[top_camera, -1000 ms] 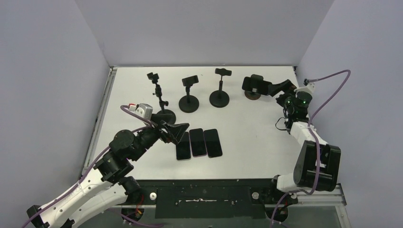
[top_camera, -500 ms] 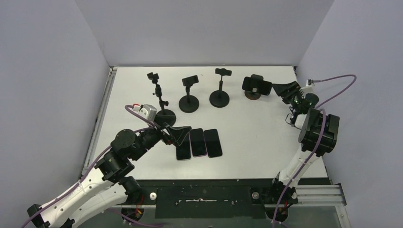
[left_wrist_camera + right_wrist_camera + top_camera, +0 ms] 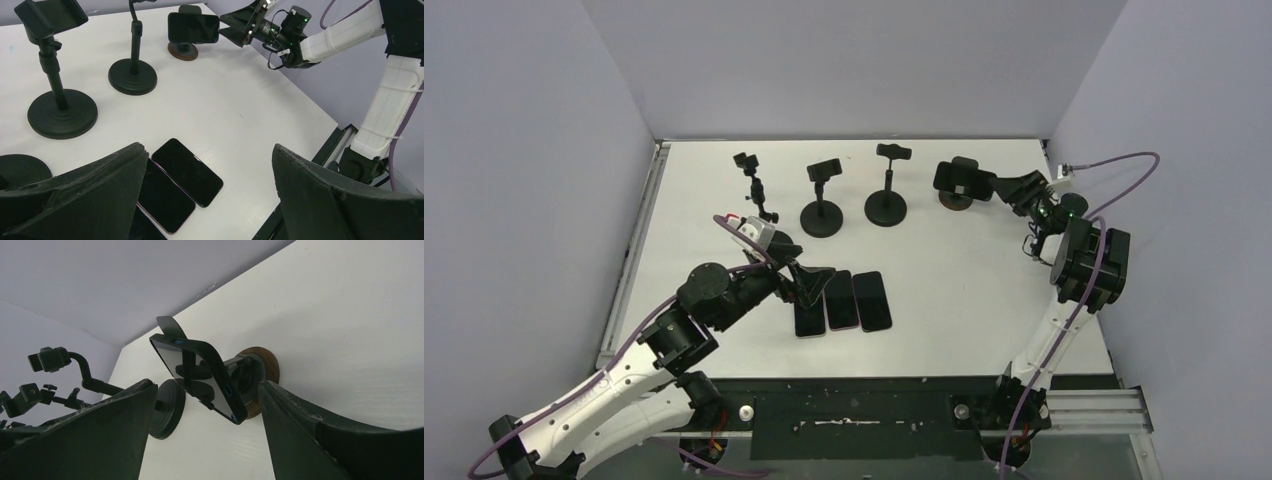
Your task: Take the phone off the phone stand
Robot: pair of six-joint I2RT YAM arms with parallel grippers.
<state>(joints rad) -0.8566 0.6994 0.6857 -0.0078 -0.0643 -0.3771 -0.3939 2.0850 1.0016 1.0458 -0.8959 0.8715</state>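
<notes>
A black phone (image 3: 964, 180) sits sideways in a clamp stand with a round wooden base (image 3: 956, 201) at the far right of the table. My right gripper (image 3: 1014, 187) is open and empty just to the right of it, apart from it. In the right wrist view the phone (image 3: 219, 371) stands between and beyond the open fingers (image 3: 205, 386), in front of the base (image 3: 266, 366). My left gripper (image 3: 819, 280) is open and empty above the left of three phones lying flat. In the left wrist view (image 3: 210, 150) its jaws stand wide.
Three black phones (image 3: 842, 300) lie side by side near the table's middle, also in the left wrist view (image 3: 187, 171). Three empty black stands (image 3: 759, 200) (image 3: 822, 195) (image 3: 887, 190) stand along the back, left of the phone's stand.
The right arm's elbow has lifted and folded in; its gripper drew back slightly, then edged toward the phone again. The left gripper has moved only slightly over the flat phones.
</notes>
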